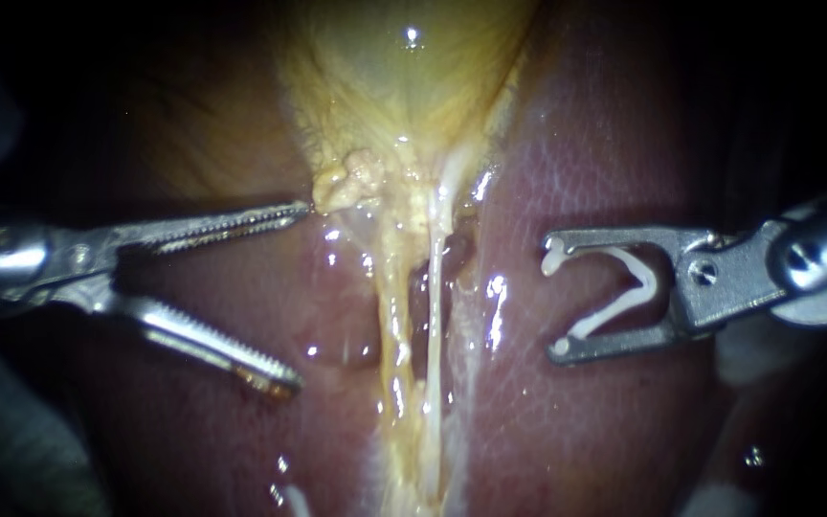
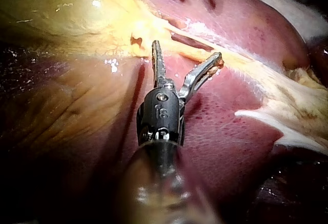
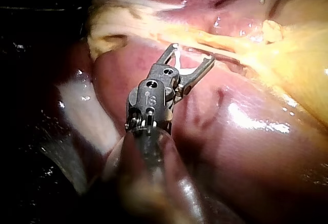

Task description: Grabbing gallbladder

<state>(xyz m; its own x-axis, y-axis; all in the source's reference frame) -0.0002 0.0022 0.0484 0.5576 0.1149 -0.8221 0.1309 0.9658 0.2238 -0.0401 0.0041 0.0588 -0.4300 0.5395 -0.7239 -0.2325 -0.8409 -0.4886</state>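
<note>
Gallbladder [image 1: 404, 86] lies far centre on liver [image 1: 576, 421] and narrows into two tubes [image 1: 433, 316] running toward the near side. Left instrument [image 1: 296, 292]: jaws wide, empty, far jaw tip just beside the gallbladder's neck. Right instrument [image 1: 555, 297]: jaws spread, both touching the one white clip [image 1: 624, 287] between them, right of the tubes.

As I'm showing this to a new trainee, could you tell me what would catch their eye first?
Probably the white clip held between the jaws of the right instrument, off to one side of the pale tubes. Opposite, the left instrument has its toothed jaws wide open, the upper tip close to a yellow lump at the narrow end of the glistening gallbladder.
</note>
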